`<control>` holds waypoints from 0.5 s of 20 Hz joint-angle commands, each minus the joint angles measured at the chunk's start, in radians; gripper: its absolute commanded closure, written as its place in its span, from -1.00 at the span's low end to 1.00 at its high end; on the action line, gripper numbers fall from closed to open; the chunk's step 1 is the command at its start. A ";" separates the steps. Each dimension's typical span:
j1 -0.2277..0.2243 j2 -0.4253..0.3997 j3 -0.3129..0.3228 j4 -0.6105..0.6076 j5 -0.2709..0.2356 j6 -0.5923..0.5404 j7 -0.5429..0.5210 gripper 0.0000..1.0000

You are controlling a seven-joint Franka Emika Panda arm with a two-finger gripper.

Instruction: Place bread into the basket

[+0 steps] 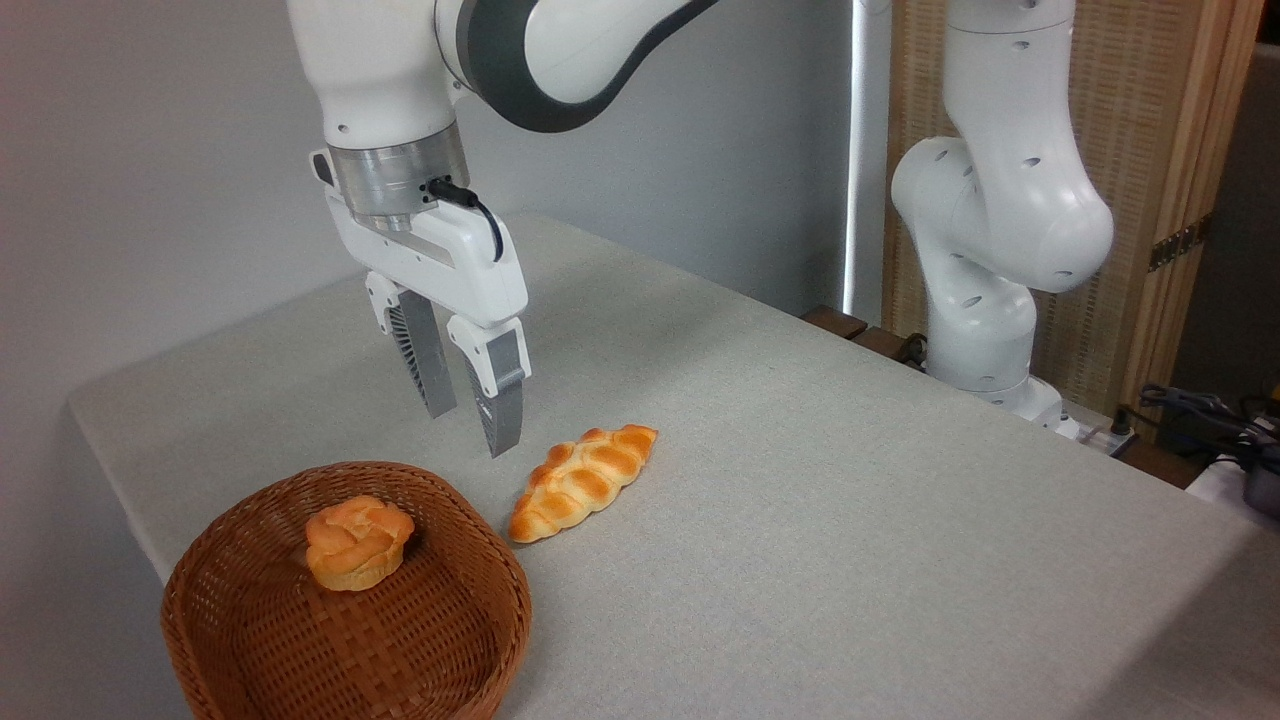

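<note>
Bread lies flat on the bench, just right of the basket, outside it. A small round bun sits in the basket. Up above, the tool hangs fully open and holds nothing.

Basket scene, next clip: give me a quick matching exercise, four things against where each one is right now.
Things:
1. braided loaf
2. rose-shaped bun
3. gripper
4. basket

Places:
A. in the air above the table, holding nothing
B. lying on the table just right of the basket
C. at the table's near left corner
D. inside the basket

Pairs: 1-B, 2-D, 3-A, 4-C
</note>
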 commanded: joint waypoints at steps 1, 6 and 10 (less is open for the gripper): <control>-0.002 -0.005 0.002 0.014 0.000 -0.027 -0.001 -1.00; -0.002 -0.015 0.008 0.014 0.000 -0.027 0.005 -1.00; -0.002 -0.018 0.010 0.014 0.000 -0.027 0.007 -1.00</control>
